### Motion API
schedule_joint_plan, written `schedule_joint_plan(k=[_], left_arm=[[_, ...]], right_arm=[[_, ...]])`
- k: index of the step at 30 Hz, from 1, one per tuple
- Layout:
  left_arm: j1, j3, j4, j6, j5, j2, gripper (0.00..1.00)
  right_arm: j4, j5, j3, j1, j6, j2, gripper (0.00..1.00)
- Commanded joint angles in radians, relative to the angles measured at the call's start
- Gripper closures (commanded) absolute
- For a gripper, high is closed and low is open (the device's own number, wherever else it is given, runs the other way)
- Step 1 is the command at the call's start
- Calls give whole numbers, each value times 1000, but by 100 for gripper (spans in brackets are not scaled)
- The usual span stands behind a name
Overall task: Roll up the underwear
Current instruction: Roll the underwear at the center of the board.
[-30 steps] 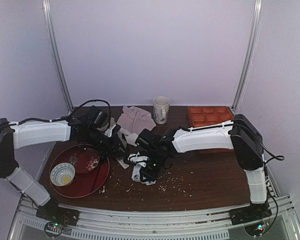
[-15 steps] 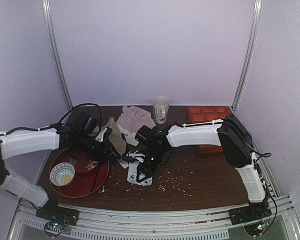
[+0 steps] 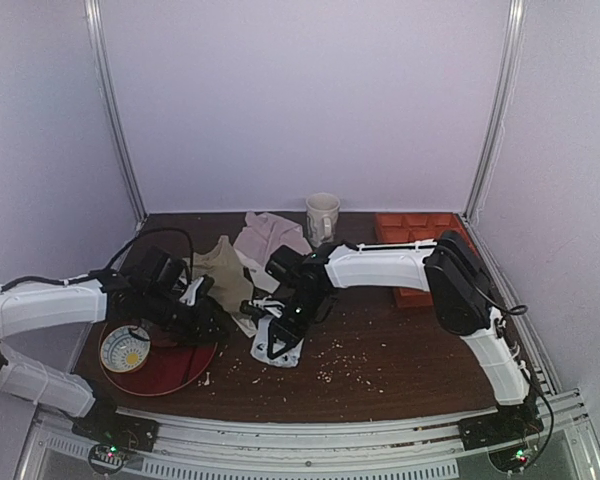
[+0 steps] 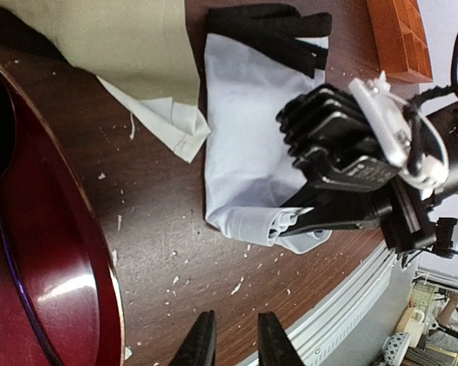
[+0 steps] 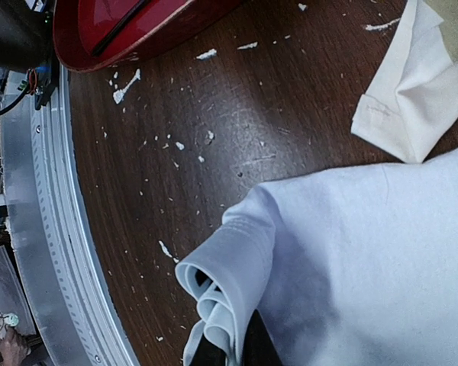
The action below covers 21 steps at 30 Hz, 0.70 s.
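**Brown tabletop, white briefs pinched at their rolled end**

Dark wood runs the width of the table, speckled with pale crumbs, and plain pale walls close it in on three sides.

The underwear lies on the bare wood just to the right of the red dish, close to its rim but apart from it. Most of the white cloth is spread flat. The black bands are bunched at one end, and the opposite end is curled over into a small roll of a few layers.

The right gripper is clenched on that roll, the folded layers running down between its fingers. The right arm reaches across from the side away from the dish.

The left gripper is released, its two fingers parted with bare wood showing between them and nothing in its hold. It sits over the table right beside the dish's right rim, short of the underwear. Whether its tips touch the wood I cannot tell.

A patterned bowl sits in the left part of the dish. Past the dish's far right edge lies an olive-beige garment, with a white cloth corner poking out from under it toward the underwear. Farther back from the dish is a pinkish cloth, with a pale mug just beyond it. Farthest from the dish, in the far right corner, is an orange tray with moulded compartments.
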Motion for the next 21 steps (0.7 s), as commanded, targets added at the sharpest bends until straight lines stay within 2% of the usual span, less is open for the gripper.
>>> schedule_joint_plan(k=[1,8,15,21], left_arm=[[0,-61,139,21,56,-18,69],[-4,-103,285,47,126,39,56],[-17,-105,385,119,143,133,55],[-22,-127,438,218,111,159,48]], right_arm=[[-74,-19,61,2,7,39,100],[-103,-27,111,3,17,84,100],[-110,-39,140,2,22,101,100],[-112,-52,140,-9,28,104,100]])
